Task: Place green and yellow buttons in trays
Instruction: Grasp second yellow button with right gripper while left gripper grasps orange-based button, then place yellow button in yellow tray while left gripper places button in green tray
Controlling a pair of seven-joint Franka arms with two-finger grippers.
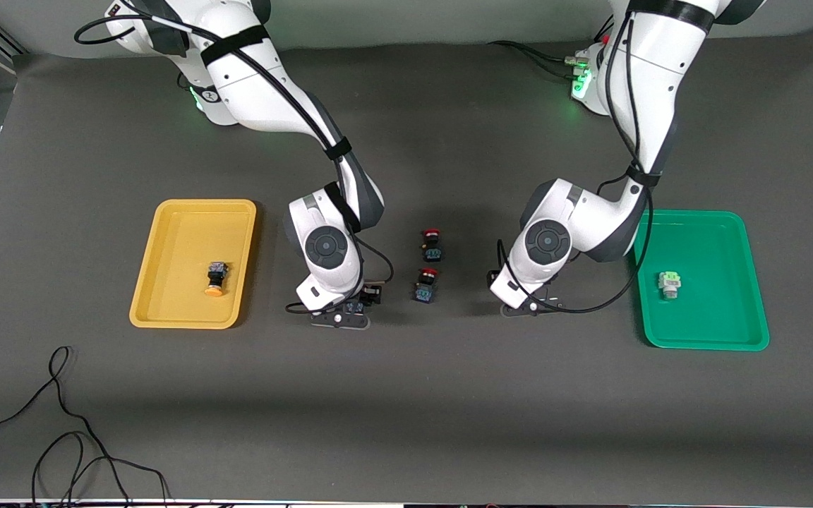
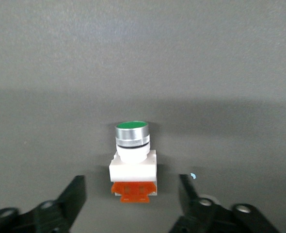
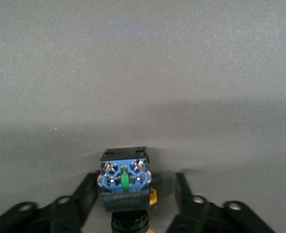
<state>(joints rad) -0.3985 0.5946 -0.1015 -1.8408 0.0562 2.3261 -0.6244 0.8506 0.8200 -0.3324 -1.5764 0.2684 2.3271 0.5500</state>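
A white-bodied button with a green cap (image 2: 132, 158) lies on the dark mat between my left gripper's (image 2: 132, 194) open fingers, touching neither. In the front view my left gripper (image 1: 523, 308) is low over the mat, between the red-capped switches and the green tray (image 1: 720, 331). A black-bodied button with a blue back and a yellow-orange cap (image 3: 125, 187) sits between my right gripper's (image 3: 135, 191) open fingers, close to one of them. My right gripper (image 1: 339, 319) is low beside the yellow tray (image 1: 173, 310). The yellow tray holds a yellow-capped button (image 1: 216, 278). The green tray holds a white-bodied button (image 1: 670, 283).
Two black switches with red caps (image 1: 432, 243) (image 1: 426, 283) stand on the mat between the two grippers. A loose black cable (image 1: 61, 423) lies near the front edge at the right arm's end of the table.
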